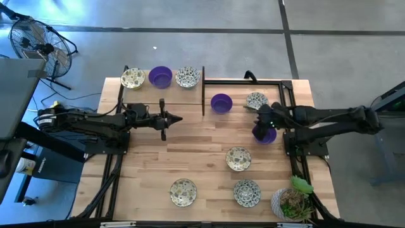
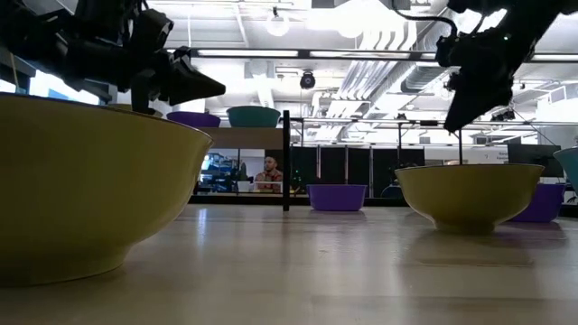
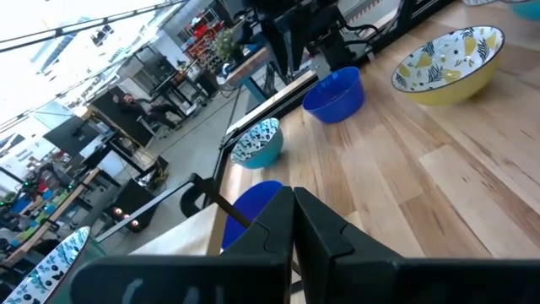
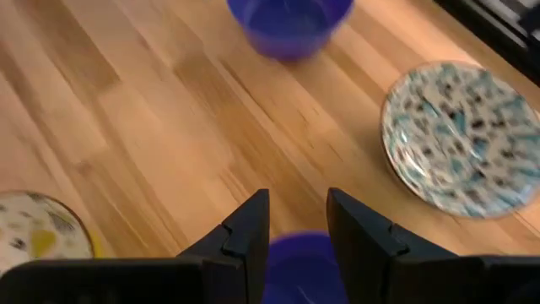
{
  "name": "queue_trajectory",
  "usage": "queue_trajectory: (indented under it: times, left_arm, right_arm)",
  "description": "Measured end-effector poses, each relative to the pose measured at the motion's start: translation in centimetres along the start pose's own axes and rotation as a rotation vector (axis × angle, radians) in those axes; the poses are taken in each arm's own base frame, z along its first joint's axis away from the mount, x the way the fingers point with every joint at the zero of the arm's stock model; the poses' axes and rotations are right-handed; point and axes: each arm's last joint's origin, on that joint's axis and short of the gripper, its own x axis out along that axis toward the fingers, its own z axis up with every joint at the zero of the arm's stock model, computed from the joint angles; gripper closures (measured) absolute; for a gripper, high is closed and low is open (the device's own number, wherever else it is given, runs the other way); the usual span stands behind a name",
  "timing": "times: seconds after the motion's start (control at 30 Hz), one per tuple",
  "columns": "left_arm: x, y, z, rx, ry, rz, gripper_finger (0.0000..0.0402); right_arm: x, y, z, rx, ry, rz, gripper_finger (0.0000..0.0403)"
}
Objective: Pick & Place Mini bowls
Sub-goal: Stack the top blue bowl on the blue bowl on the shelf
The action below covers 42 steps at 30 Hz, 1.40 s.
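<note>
— Start with the big picture: where does everything lie?

— The pale wooden worktop [image 1: 202, 158] is split at its far edge by a thin upright black divider post [image 1: 203, 90]. Beyond my left arm sit three small round bowls in a row: a cream patterned one [image 1: 133, 78], a solid purple one [image 1: 160, 76] and a grey-floral one [image 1: 188, 77]. On my right arm's side of the post stand another solid purple bowl [image 1: 221, 102] and a patterned one [image 1: 256, 100]. Three more patterned bowls [image 1: 238, 158] lie nearer the front, beside a white pot with a green plant [image 1: 291, 201].

— And the bowl in play?

— It is the small purple bowl [image 1: 266, 133] directly under my right tool [image 1: 262, 125]. In the right wrist view its rim [image 4: 297, 263] shows between my two dark fingers [image 4: 245, 232], which stand apart. I judge they are still well above it and haven't clamped; I cannot tell whether it rests on the wood.

— Pose?

— My right arm reaches in from the right edge, wrist tipped downward. It is plainly the nearer arm.

— The left?

— My left tool [image 1: 169, 118] hovers near the post, fingers pressed together, pointing toward the middle, holding nothing.
</note>
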Motion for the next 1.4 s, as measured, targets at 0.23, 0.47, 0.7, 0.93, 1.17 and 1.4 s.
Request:
queue_trajectory:
  times: [0.23,0.47,0.7,0.93,1.17,1.4]
  left_arm:
    - [0.0,0.0,0.0,-0.008,0.002,-0.003,0.0401]
    - [0.0,-0.1,-0.1,-0.012,0.012,-0.013,0.0401]
    - [0.0,-0.8,-0.8,-0.025,0.079,-0.094,0.0401]
    - [0.0,-0.8,-0.7,-0.026,0.051,-0.108,0.0401]
    - [0.0,-0.8,-0.7,-0.026,0.042,-0.118,0.0401]
    - [0.0,-0.8,-0.7,-0.035,0.044,-0.119,0.0401]
  right_arm:
    - [0.2,0.6,1.9,-0.014,0.071,-0.112,0.0286]
    - [2.9,-0.5,4.2,-0.051,0.170,-0.186,0.0209]
    - [5.0,-1.6,4.9,-0.063,0.243,-0.191,0.0157]
    - [6.5,-0.5,6.3,-0.098,0.141,-0.062,0.0155]
    - [10.0,1.2,8.3,-0.304,-0.012,0.089,0.0155]
    - [13.5,1.5,9.4,-0.496,0.023,0.002,0.0155]
